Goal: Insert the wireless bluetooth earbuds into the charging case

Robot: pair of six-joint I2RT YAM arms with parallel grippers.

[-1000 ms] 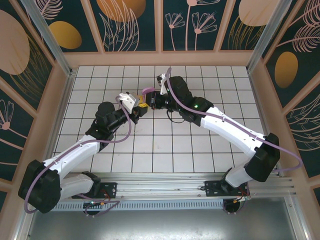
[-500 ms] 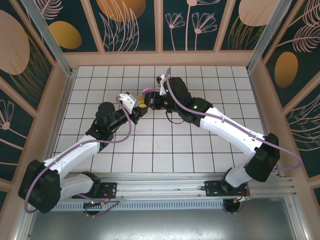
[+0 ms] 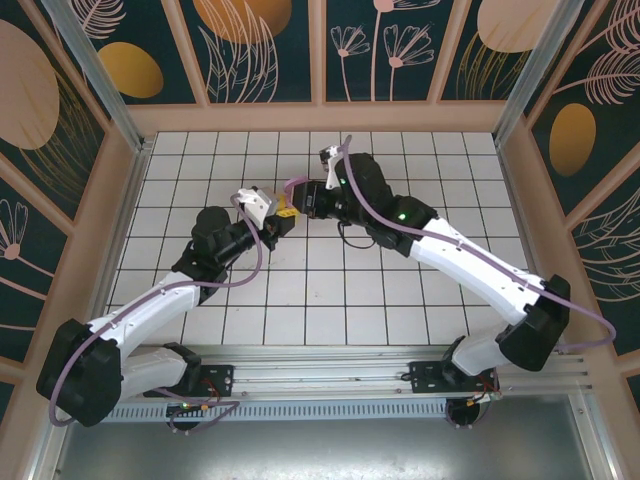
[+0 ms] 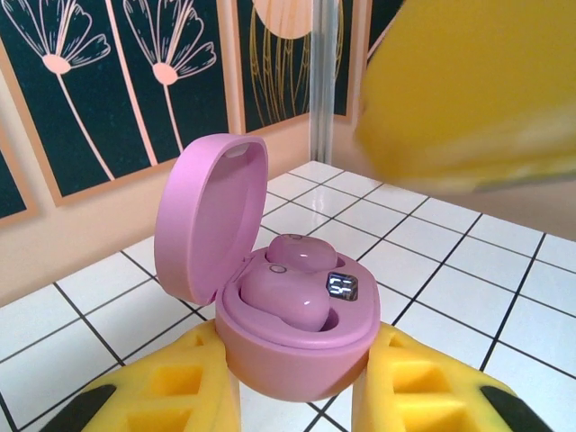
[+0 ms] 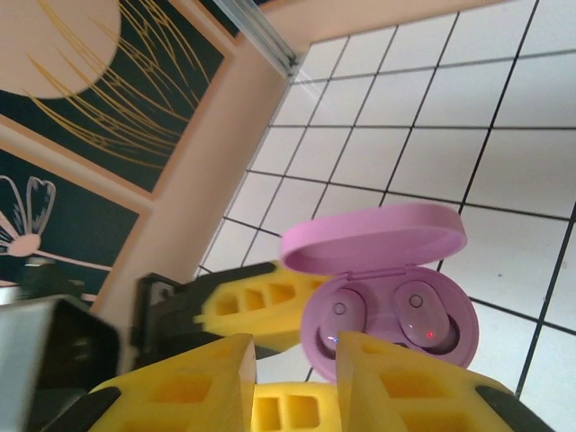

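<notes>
A pink-purple charging case (image 4: 301,355) with its lid (image 4: 202,225) up sits between the yellow fingers of my left gripper (image 4: 297,382), which is shut on it above the tiles. Two pink earbuds (image 4: 286,299) (image 4: 306,252) lie seated in its wells, and a small display glows at the front. In the right wrist view the same case (image 5: 450,346) shows both earbuds (image 5: 340,317) (image 5: 421,315) with small lights. My right gripper (image 5: 292,360) hangs just in front of the case, open, with nothing between its fingers. From above, both grippers (image 3: 283,218) (image 3: 303,200) meet at the case (image 3: 296,184).
The floor is white tile with dark grout (image 3: 330,290), ringed by a low peach wall (image 3: 320,117) and dark floral panels. A blurred yellow finger of the right gripper (image 4: 468,90) looms at the upper right of the left wrist view.
The right gripper's fingers have spread apart and its arm has drawn back slightly up and to the right. The left gripper and the case have stayed put.
</notes>
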